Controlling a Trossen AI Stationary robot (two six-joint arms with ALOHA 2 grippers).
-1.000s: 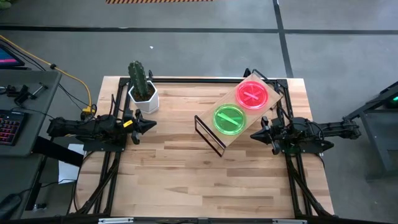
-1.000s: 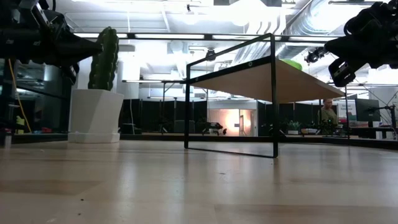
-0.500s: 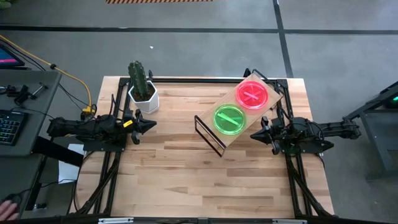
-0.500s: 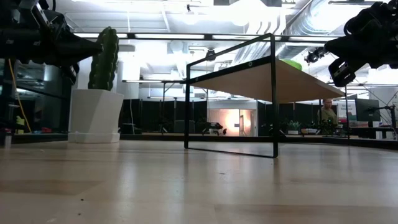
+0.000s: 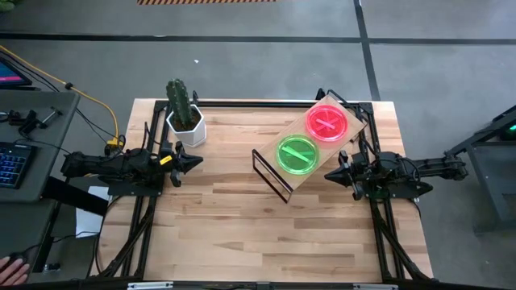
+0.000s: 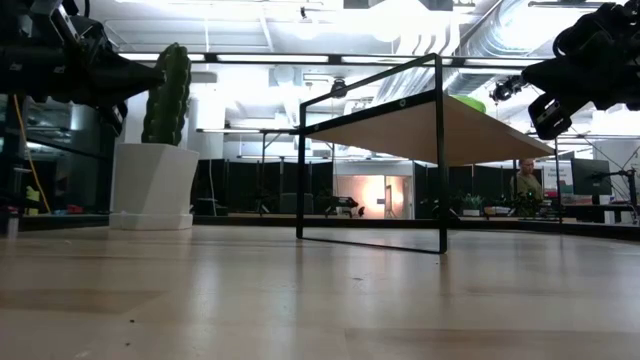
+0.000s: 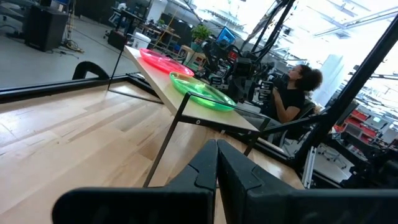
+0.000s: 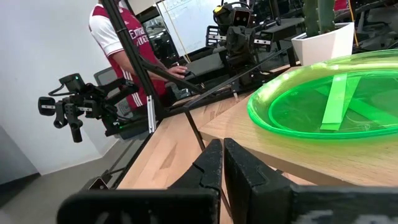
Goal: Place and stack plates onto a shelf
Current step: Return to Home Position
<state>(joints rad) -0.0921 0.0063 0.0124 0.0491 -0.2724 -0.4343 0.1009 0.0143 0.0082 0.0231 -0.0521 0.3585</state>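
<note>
The shelf (image 5: 318, 153), a light-wood board on a black wire frame, stands on the table's right far part. On it rest a green plate stack (image 5: 297, 154) and a red-pink plate stack (image 5: 326, 122); how many plates each holds cannot be told. My left gripper (image 5: 197, 160) hovers shut at the table's left side, pointing right, near the cactus pot. My right gripper (image 5: 330, 173) hovers shut just right of the shelf's near end, pointing at it. In the right wrist view the green plate (image 8: 329, 102) shows at the right of the frame, above my shut fingers (image 8: 222, 163).
A white pot with a cactus (image 5: 184, 113) stands at the table's far left. The near half of the tabletop (image 5: 266, 234) is bare wood. A person in a red shirt (image 8: 121, 37) and a seated person (image 7: 292, 93) show beyond the table.
</note>
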